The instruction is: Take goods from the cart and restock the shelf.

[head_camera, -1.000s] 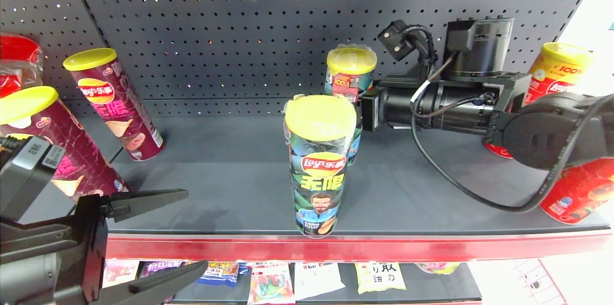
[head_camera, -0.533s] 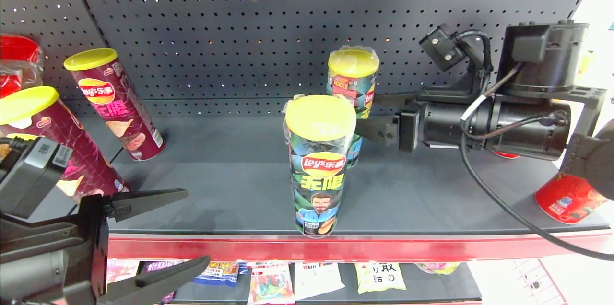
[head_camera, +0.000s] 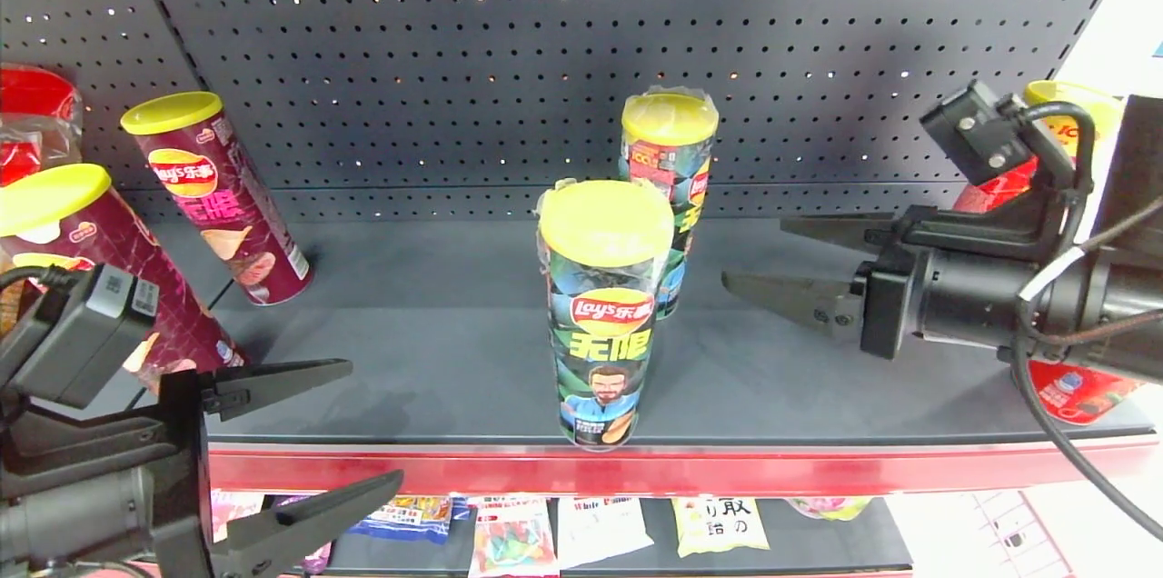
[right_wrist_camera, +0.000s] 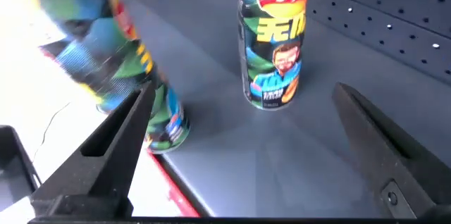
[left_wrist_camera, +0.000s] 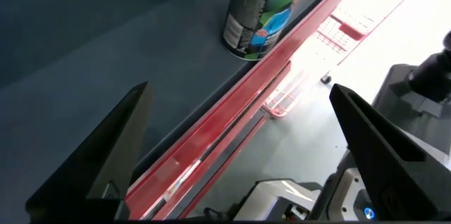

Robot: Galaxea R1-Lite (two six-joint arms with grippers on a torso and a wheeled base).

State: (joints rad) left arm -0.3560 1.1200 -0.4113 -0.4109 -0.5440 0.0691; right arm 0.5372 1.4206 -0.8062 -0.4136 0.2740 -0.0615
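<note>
Head view: right hand (head_camera: 756,255) spread, empty, near rear yellow-lidded green chip can (head_camera: 668,169). Left wrist view: left hand (left_wrist_camera: 239,89) spread; front can (left_wrist_camera: 257,16) base at red shelf lip (left_wrist_camera: 211,132).

1. It's a shop, folks: a dark metal shelf (head_camera: 436,351) stands against a pegboard wall (head_camera: 454,60).
2. A red strip (head_camera: 681,472) runs along the shelf's front edge, retail style.
3. Chip cans (head_camera: 604,314) stand grouped by flavour, one behind another.
4. Below, snack packets (head_camera: 600,531) line a lower level.
</note>
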